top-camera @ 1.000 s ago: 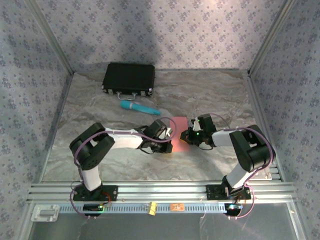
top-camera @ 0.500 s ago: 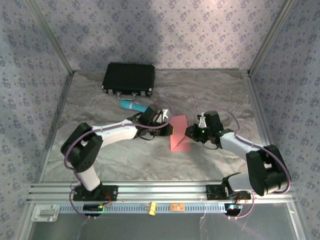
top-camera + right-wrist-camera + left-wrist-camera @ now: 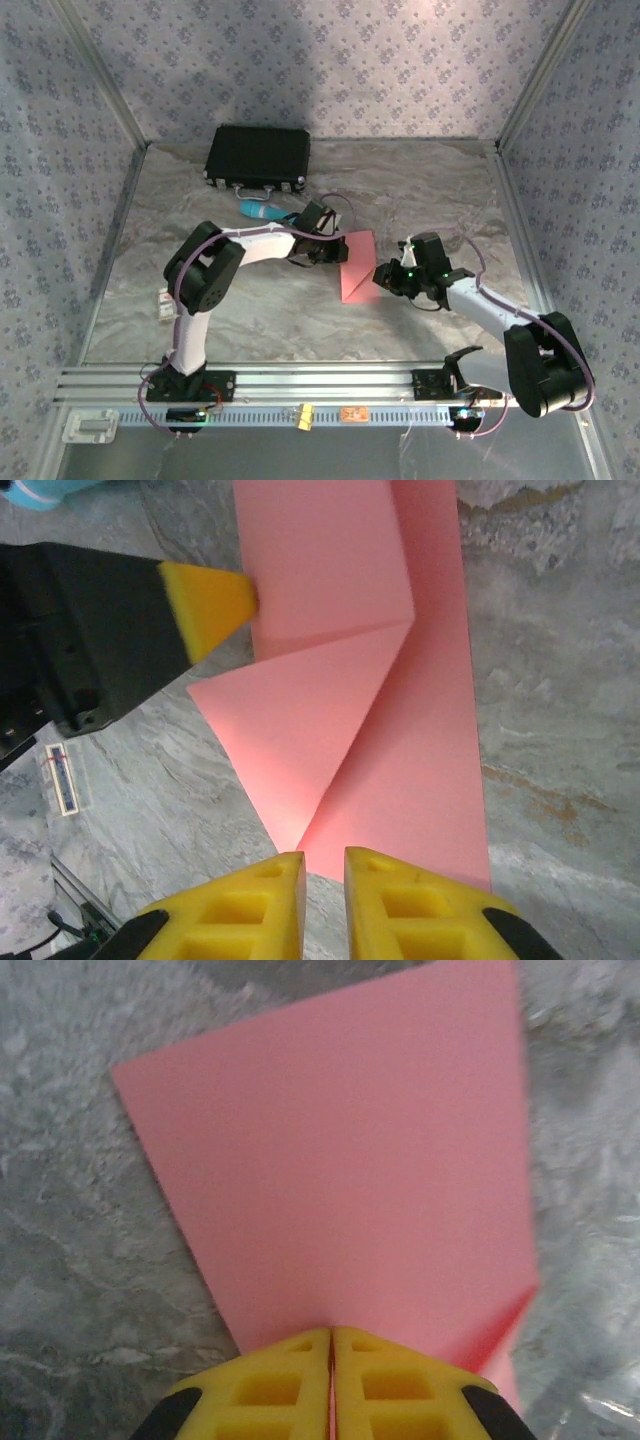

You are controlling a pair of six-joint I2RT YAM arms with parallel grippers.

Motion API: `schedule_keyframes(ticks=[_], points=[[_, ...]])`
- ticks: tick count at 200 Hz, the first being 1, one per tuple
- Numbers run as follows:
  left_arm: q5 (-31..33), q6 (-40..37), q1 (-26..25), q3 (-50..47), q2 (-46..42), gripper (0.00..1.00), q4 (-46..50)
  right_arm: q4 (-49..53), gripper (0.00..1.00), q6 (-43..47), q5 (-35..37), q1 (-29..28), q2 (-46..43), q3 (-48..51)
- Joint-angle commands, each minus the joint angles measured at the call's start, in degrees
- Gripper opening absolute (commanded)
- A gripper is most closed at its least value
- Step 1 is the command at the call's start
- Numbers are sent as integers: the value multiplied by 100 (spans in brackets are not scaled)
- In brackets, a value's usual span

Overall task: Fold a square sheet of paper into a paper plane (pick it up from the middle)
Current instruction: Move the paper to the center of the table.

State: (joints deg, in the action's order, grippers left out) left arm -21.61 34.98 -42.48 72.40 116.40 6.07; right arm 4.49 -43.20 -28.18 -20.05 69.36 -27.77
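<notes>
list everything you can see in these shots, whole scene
square sheet of paper: 1, salmon pink, partly folded, middle of the table between the grippers
case: 1, black, far left of the table
cylinder: 1, teal, just in front of the case
small tag: 1, white, left side of the table
table: 1, grey marbled, under everything
left gripper: 1, yellow fingers, shut on the paper's edge
right gripper: 1, yellow fingers, narrowly open at the paper's pointed corner

pink sq. paper (image 3: 357, 268) — part-folded, diagonal crease, lying centre
</notes>
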Motion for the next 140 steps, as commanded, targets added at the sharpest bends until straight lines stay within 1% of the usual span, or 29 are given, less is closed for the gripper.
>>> schedule_keyframes(ticks=[1,42,80,101,118,140], points=[[-227,-18,-20,82,193,8,70,146,22,-108,47,-54,-90,79],[-273,79,-59,-203,139,7,9,453,37,-178,167,-75,-94,73],[-132,197,-284,-524,-118,7,26,729,52,-276,140,-81,-73,46],[76,276,-425,-684,-276,6,36,888,53,-212,233,-84,28,39],[189,345,-501,-784,-408,6,15,876,55,-253,112,-103,60,44],[330,445,-549,-863,-511,7,-16,1164,56,-242,143,-168,-12,-3]])
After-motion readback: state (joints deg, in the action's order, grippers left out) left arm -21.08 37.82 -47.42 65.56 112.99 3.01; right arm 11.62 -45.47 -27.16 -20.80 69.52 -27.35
